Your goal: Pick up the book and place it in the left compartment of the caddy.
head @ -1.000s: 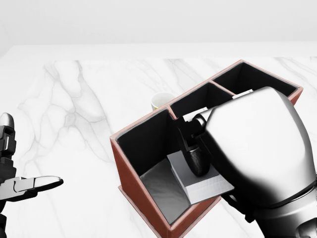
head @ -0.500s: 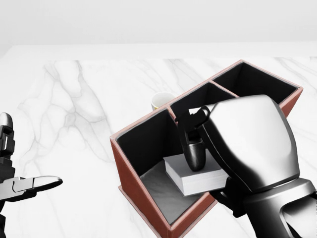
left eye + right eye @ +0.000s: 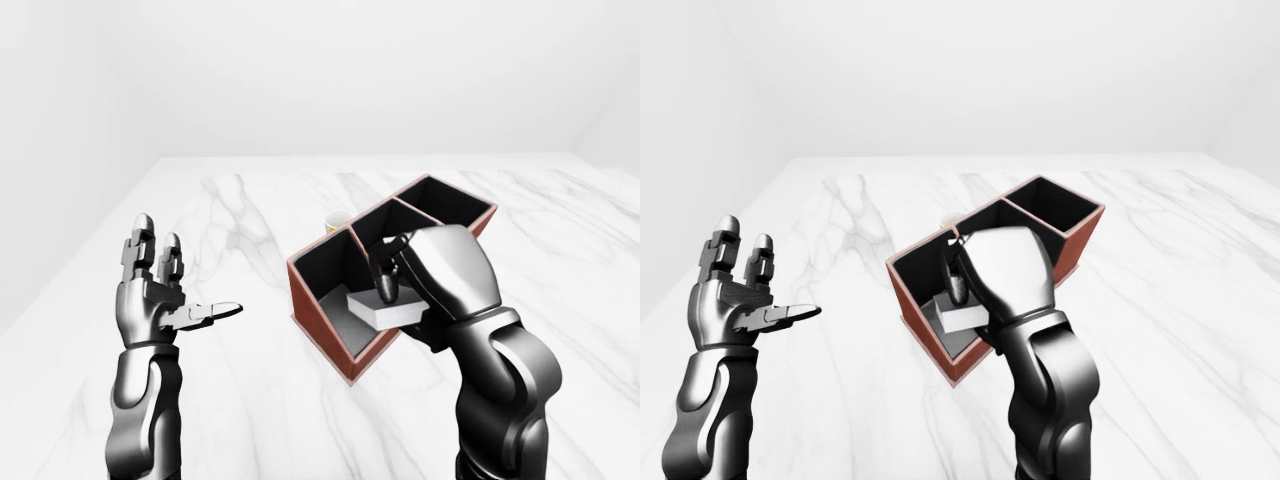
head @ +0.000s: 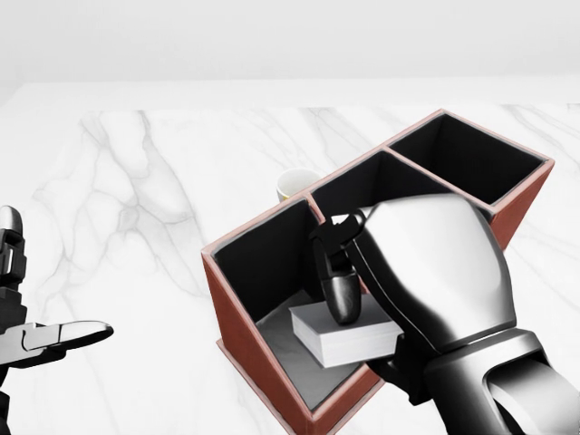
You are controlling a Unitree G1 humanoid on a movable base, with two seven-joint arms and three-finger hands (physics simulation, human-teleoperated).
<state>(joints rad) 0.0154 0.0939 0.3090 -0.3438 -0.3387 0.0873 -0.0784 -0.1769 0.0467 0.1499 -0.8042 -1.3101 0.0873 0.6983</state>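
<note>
A humanoid robot's right hand [image 4: 412, 272] reaches over the near wall of a red-brown caddy [image 4: 245, 340] standing on a white marble table [image 4: 136, 181], its dark fingers [image 4: 343, 297] pressed on the top cover of a white book [image 4: 349, 337]. The book is held flat and slightly askew over the caddy's left compartment, the one at the lower left of the head view, well above the grey floor of that bay. One finger lies on the cover while the rest of the hand hides the book's right end, so just how the fingers hold the book cannot be told. The two other compartments, toward the upper right of the head view, show only dark interiors. A small cream-coloured cup [image 4: 294, 184] stands on the table just beyond the caddy's far wall, partly hidden by it. At the left of the left-eye view the left hand [image 3: 160, 295] is raised well apart from the caddy, palm up, fingers spread and upright, thumb pointing toward the caddy, holding nothing
</note>
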